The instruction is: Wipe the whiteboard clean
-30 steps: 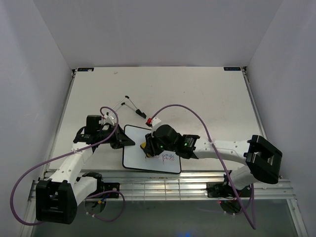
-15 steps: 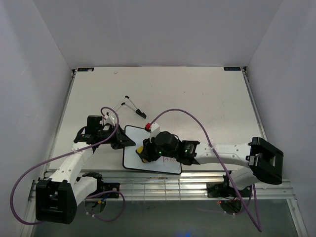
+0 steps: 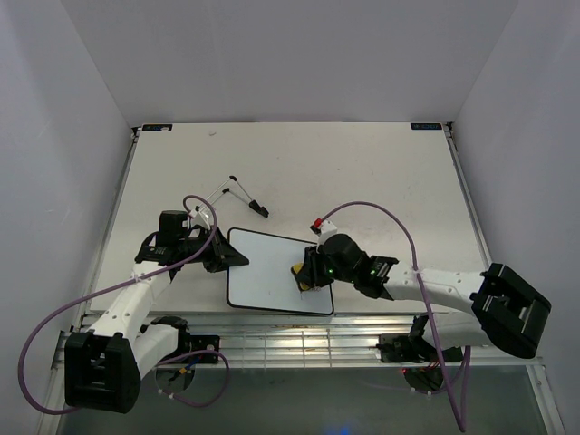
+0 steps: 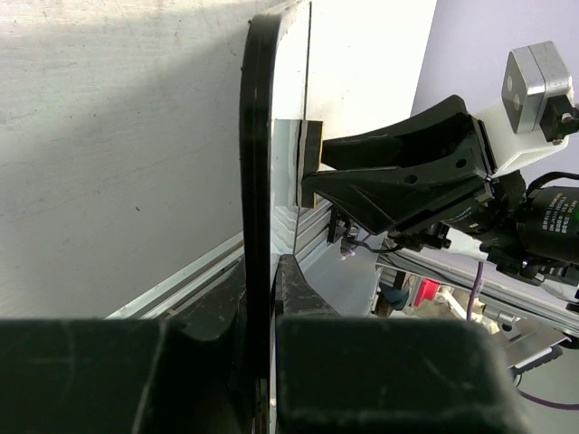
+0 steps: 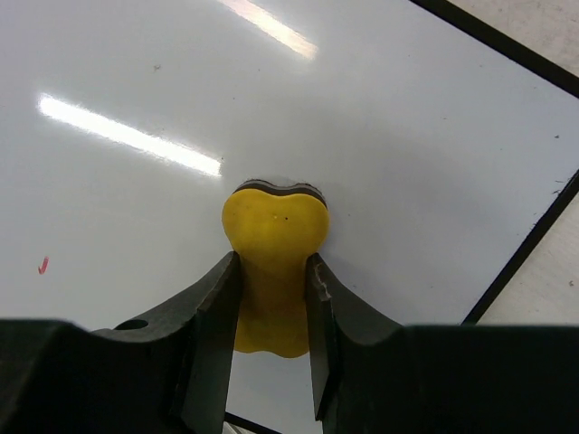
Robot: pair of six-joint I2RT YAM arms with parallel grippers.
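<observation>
The table (image 3: 362,172) stretches mostly beyond the whiteboard (image 3: 267,272), which is tilted (face nearly clean). The left gripper (image 3: 228,258) clamps its left edge. The right gripper (image 5: 271,271), near its right edge, pinches a yellow eraser (image 5: 274,221) pressed on its face. 1 tiny red fleck (image 5: 42,265) marks it.

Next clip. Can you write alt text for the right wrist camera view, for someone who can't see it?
The right gripper is shut on a yellow bone-shaped eraser, its dark pad end against the glossy white whiteboard. The visible face is almost clean: one small red mark shows at left, and the black frame runs along the right.
</observation>
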